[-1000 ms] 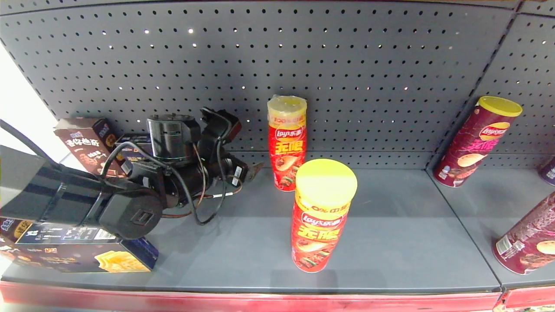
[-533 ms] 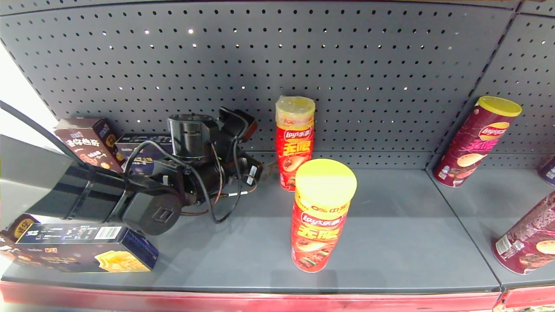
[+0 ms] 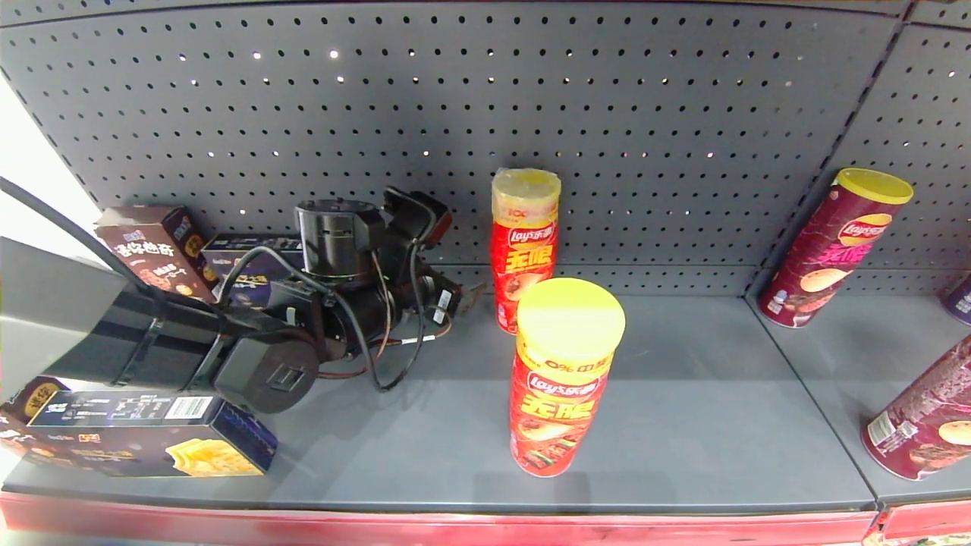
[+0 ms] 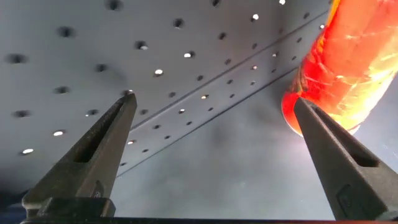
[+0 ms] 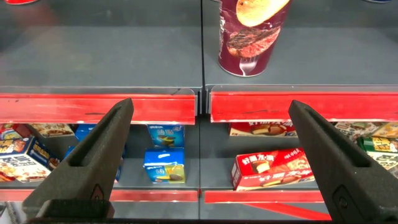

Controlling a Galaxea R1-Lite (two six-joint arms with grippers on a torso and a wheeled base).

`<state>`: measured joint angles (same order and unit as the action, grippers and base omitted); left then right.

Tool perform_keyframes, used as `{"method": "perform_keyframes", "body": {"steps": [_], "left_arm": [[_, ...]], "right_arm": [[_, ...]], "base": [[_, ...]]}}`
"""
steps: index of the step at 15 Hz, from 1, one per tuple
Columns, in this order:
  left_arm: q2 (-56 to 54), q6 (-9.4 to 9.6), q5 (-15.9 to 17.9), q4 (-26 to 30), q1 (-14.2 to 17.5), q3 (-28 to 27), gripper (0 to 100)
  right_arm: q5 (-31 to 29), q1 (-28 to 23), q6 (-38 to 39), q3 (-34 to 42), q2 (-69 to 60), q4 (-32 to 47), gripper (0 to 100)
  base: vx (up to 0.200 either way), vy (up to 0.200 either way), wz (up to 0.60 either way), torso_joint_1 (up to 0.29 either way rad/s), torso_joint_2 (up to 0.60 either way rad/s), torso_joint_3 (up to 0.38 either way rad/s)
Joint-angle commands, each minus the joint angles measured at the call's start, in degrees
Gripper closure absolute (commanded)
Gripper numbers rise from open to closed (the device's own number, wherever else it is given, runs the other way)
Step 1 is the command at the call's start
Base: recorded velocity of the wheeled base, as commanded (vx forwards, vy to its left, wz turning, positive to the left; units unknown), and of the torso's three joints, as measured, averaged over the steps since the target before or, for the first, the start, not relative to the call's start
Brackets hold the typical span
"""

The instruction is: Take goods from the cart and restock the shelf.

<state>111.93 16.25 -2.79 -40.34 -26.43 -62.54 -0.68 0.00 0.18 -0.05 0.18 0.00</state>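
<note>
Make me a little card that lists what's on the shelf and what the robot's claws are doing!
shelf: grey, pegboard behind
back can: red, upright, by the pegboard
front can: red, upright, yellow lid
left claw: open, empty, beside the back can
right claw: open, empty, facing other shelves
purple can: far right
snack box: front left

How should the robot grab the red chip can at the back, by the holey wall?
Probably squeeze the middle of its round body, coming from the left. The back red can stands upright, the front red can blocks the front, and the open left gripper sits right beside it.
</note>
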Motion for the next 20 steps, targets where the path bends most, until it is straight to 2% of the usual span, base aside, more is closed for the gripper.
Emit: {"method": "perform_keyframes", "body": {"steps": [1, 3, 9, 10, 13, 14, 15, 16, 18, 20], "left_arm": [[-6.29, 0.19, -0.55, -0.09, 1.73, 3.48, 0], [-13.58, 0.27, -0.72, 0.0, 2.44, 9.54, 0], [-27.21, 0.36, -3.89, 0.17, 4.46, 19.12, 0], [-28.88, 0.36, -5.38, 0.08, 4.54, 21.4, 0], [-30.2, 0.1, -5.73, 0.0, 4.63, 22.2, 0], [-30.2, -0.08, -5.73, -0.35, 5.42, 22.2, 0], [-30.2, -0.08, -5.65, -0.27, 5.69, 21.67, 0], [-30.11, -0.08, -5.65, -0.62, 5.69, 22.11, 0], [-30.02, -0.17, -5.65, -1.32, 5.69, 22.37, 0], [-29.67, -0.17, -5.47, -1.59, 5.69, 22.02, 0]], "right_arm": [[-0.02, 0.0, -0.01, 0.05, 0.08, 0.0, 0], [-0.02, 0.0, -0.01, 0.05, 0.08, 0.0, 0], [0.33, 0.09, -0.09, -0.04, 0.08, 0.0, 0], [0.42, 0.09, -0.01, 0.05, 0.08, 0.0, 0], [0.07, 0.0, -0.01, -0.04, 0.08, 0.09, 0], [1.03, 0.35, 0.26, -3.2, 0.96, 0.0, 0], [2.88, 0.88, 1.84, -13.84, 10.1, 1.41, 0], [4.99, 2.37, 2.72, -18.06, 17.4, 2.72, 0], [11.93, 5.01, 0.7, -20.61, 19.68, 3.08, 0], [18.88, 7.29, -0.45, -23.77, 27.41, 2.9, 0]], "base": [[0.0, 0.0, 0.0, 0.0, 0.0, 0.0], [0.0, 0.0, 0.0, 0.0, 0.0, 0.0], [0.0, 0.0, 0.0, 0.0, 0.0, 0.0], [0.0, 0.0, 0.0, 0.0, 0.0, 0.0], [0.0, 0.0, 0.0, 0.0, 0.0, 0.0], [0.0, 0.0, 0.0, 0.0, 0.0, 0.0], [0.0, 0.0, 0.0, 0.0, 0.0, 0.0], [0.0, 0.0, 0.0, 0.0, 0.0, 0.0], [0.0, 0.0, 0.0, 0.0, 0.0, 0.0], [0.0, 0.0, 0.0, 0.0, 0.0, 0.0]]}}
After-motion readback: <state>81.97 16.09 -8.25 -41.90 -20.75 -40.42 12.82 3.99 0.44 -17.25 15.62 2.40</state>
